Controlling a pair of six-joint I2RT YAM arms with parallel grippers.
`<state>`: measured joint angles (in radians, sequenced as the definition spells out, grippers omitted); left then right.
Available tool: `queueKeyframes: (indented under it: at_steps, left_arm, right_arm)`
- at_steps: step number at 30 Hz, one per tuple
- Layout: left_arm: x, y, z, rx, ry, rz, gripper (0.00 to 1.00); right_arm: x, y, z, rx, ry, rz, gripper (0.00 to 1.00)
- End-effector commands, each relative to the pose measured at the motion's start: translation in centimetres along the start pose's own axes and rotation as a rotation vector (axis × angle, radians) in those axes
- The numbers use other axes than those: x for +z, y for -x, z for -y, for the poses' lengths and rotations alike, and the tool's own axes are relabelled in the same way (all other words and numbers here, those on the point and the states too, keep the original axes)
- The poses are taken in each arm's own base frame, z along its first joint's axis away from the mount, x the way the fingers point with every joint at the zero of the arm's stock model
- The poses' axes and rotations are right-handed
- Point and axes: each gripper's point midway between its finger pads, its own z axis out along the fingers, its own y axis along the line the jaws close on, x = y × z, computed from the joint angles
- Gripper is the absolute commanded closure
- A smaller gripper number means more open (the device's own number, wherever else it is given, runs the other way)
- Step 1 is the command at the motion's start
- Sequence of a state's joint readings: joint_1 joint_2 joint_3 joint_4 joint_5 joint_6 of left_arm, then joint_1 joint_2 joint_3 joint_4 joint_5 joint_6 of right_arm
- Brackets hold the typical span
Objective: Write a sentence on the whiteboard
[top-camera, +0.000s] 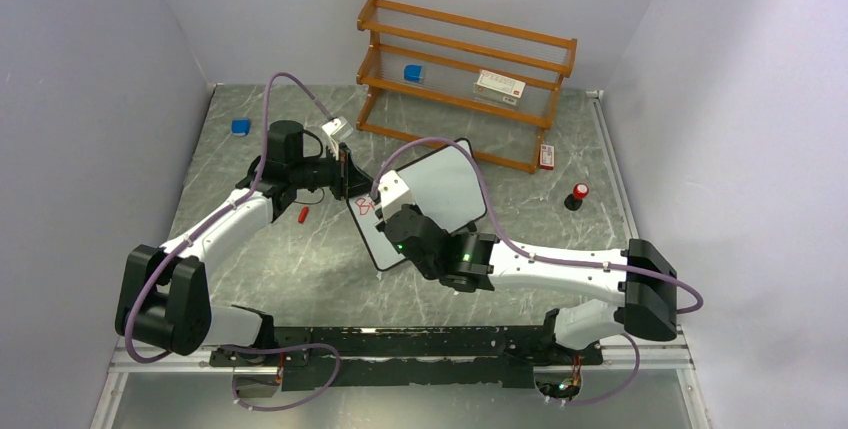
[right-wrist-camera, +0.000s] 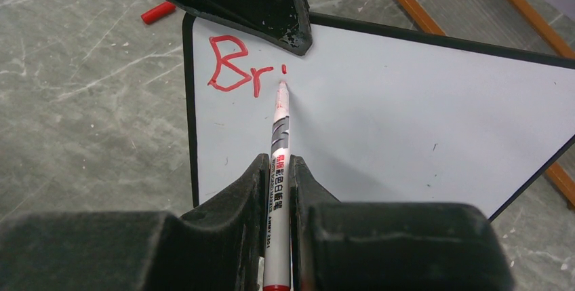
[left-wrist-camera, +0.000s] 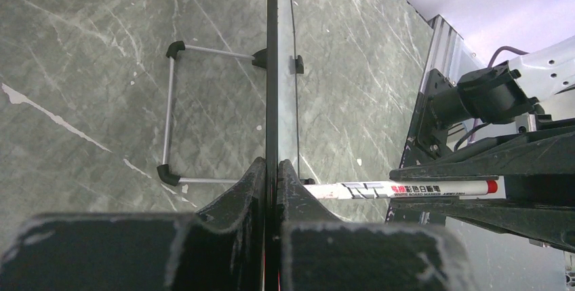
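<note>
The grey worktop point(top-camera: 300, 259) carries the whiteboard point(top-camera: 445, 189) near its middle, propped at a tilt on a wire stand point(left-wrist-camera: 169, 118). A wooden shelf point(top-camera: 465, 69) stands just behind the board. The left arm point(top-camera: 215, 229) reaches to the board's left edge, and the left jaws are clenched on its frame there, steadying it. The right arm point(top-camera: 560, 264) comes in from the board's near side, and the right jaws grasp a marker point(right-wrist-camera: 279, 128).

Writing is under way. "Br" and a dot are in red by the board's upper left corner, and the marker tip sits at the surface just under that dot. The next move looks like a short downward stroke at light pressure. After that the letters should run along the board, away from the left jaws.

Those left jaws overlap the corner just above the letters, so there is little room for the line to rise. A red cap point(top-camera: 303, 214) lies left of the board and a red-topped thing point(top-camera: 578, 196) to its right. Both are clear of the strokes.
</note>
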<state>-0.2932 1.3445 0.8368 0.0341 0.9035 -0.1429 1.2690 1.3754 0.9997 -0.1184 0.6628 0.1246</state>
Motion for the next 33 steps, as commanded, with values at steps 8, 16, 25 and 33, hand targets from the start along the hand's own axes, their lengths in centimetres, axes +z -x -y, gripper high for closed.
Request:
queueKeyframes:
  at_steps: [8,16,25,33]
  left_arm:
    - [-0.4,0.8,0.5,0.066,-0.020,0.022,0.95]
    - [-0.3,0.7,0.5,0.065,-0.020,0.021,0.95]
    - [-0.3,0.7,0.5,0.066,-0.021,0.022,0.95]
    - [-0.3,0.7,0.6,0.068,-0.023,0.022,0.95]
  right_arm:
    - [0.2,-0.2,0.2,0.012,-0.017,-0.029,1.00]
    - [-0.2,-1.4,0.2,0.003,-0.008,-0.079,1.00]
    - [-1.1,0.6,0.9,0.060,-0.011,-0.008,1.00]
    - [-0.9,1.3,2.3,0.086,-0.069,0.032,1.00]
